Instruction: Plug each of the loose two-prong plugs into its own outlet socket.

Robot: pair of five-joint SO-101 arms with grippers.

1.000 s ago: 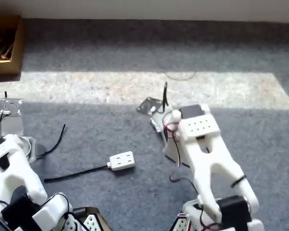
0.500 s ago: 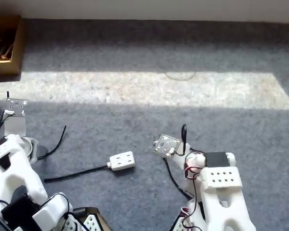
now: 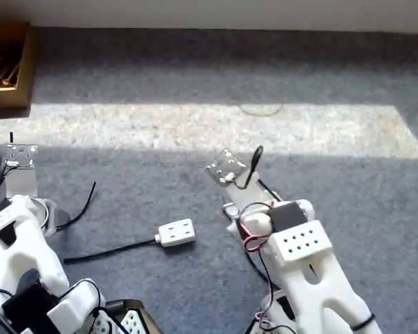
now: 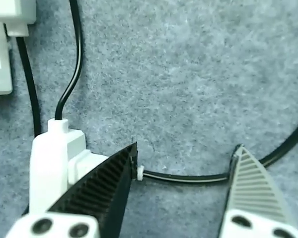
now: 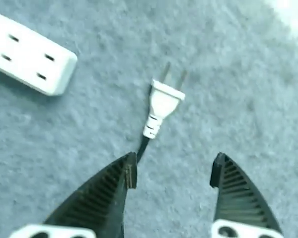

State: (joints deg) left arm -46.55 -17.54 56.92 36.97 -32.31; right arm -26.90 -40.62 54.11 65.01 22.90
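On grey carpet (image 3: 125, 83), with right gripper (image 5: 175, 163) spread wide and left gripper (image 4: 186, 148) likewise gaping: white outlet block (image 5: 31, 53) lying flat, loose two-prong plug (image 5: 165, 101) near it ahead of the right jaws, black cord (image 4: 188, 177) between the left jaws beside perhaps a second plug (image 4: 54, 163).

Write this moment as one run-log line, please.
left tool: open over black cable | right tool: open near loose plug | outlet block: visible sockets empty
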